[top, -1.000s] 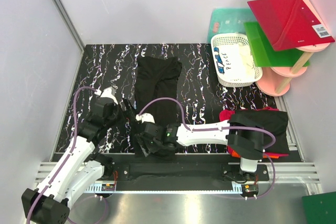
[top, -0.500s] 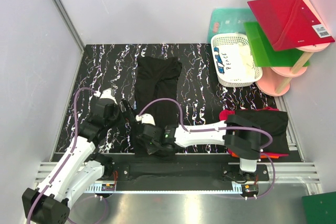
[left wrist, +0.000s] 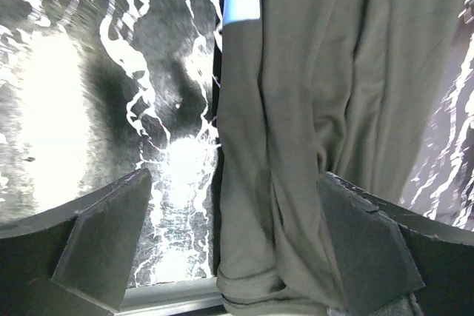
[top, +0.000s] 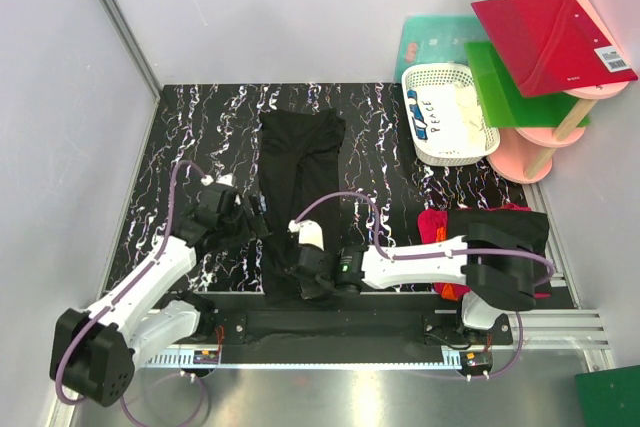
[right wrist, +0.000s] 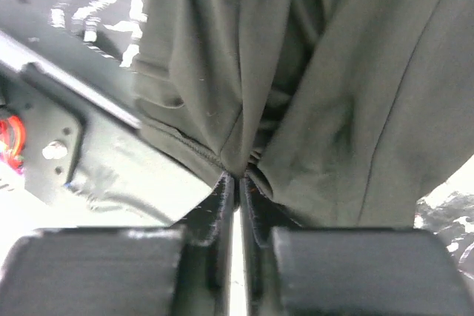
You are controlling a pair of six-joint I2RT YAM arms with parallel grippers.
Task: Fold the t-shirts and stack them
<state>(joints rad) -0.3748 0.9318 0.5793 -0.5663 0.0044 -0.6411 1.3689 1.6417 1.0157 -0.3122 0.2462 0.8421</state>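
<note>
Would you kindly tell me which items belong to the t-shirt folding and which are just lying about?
Job: black t-shirt spread mid-table; pile of t-shirts at right.
Lying about: white basket; red board; green board.

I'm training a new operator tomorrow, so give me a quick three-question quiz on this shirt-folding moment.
1. True or false: the right gripper is shut on the near end of the black t-shirt.
2. Which gripper stands open? A) left gripper B) right gripper
3. Fill in: the white basket stands at the far ____ corner of the table.

Key: 1 true; 2 A; 3 right.
</note>
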